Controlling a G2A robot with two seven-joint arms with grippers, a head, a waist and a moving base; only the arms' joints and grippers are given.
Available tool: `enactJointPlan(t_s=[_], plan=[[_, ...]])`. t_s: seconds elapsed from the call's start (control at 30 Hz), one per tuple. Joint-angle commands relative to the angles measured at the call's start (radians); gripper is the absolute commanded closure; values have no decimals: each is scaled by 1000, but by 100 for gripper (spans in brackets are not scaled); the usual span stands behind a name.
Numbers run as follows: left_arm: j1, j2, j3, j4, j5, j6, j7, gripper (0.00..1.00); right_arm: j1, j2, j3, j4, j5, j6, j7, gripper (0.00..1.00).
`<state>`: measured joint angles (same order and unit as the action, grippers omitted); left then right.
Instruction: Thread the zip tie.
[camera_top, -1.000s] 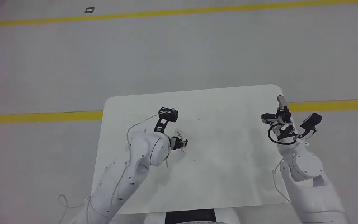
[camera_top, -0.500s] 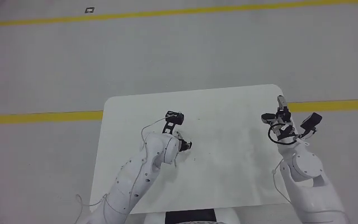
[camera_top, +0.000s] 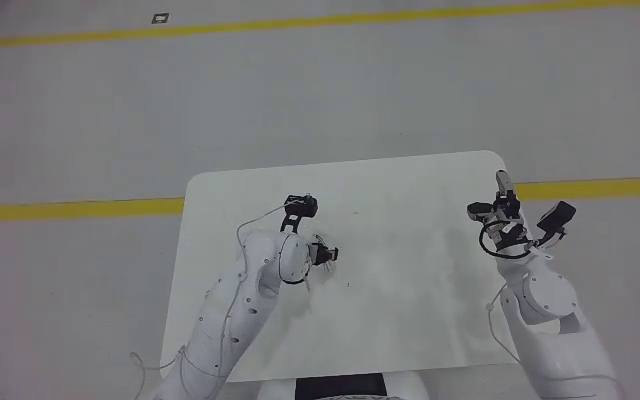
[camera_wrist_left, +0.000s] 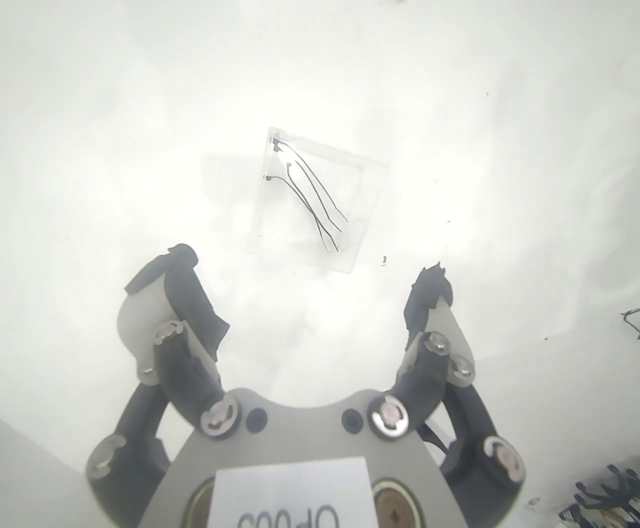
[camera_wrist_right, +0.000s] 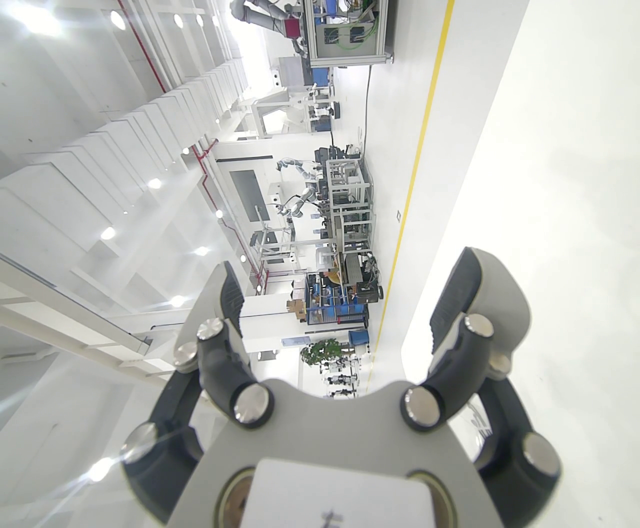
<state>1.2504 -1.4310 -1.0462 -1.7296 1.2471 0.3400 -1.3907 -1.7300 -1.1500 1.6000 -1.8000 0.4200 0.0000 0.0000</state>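
1. Top view: left gripper (camera_top: 322, 252) sits over the white table (camera_top: 420, 270), mid-left. Right gripper (camera_top: 490, 197) is at the right edge.
2. Left wrist view: jaws wide, empty. Thin black zip ties (camera_wrist_left: 310, 200) lie diagonally in a clear square tray (camera_wrist_left: 367, 175) just ahead. Left arm is likely nearer.
3. Right wrist view: jaws wide, empty.

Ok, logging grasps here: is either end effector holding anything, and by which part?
Nothing is held: the left end effector is open, apart from the zip ties in the clear tray; the right end effector is open, empty.
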Motion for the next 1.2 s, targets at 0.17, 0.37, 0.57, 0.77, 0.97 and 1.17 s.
enactJointPlan(t_s=[0.17, 0.37, 0.57, 0.77, 0.97, 1.17], plan=[[-20, -35, -11, 70, 2, 0, 1, 0, 0, 0, 0, 0, 0, 0, 0, 0], [-21, -41, -14, 68, 26, 0, 1, 0, 0, 0, 0, 0, 0, 0, 0, 0], [-20, -41, -13, 54, 27, 0, 11, 0, 0, 0, 0, 0, 0, 0, 0, 0], [28, -43, -15, -6, 58, 0, 1, 0, 0, 0, 0, 0, 0, 0, 0, 0], [28, -43, -15, -6, 58, 0, 1, 0, 0, 0, 0, 0, 0, 0, 0, 0], [38, -43, -26, -18, 37, 0, 28, 0, 0, 0, 0, 0, 0, 0, 0, 0]])
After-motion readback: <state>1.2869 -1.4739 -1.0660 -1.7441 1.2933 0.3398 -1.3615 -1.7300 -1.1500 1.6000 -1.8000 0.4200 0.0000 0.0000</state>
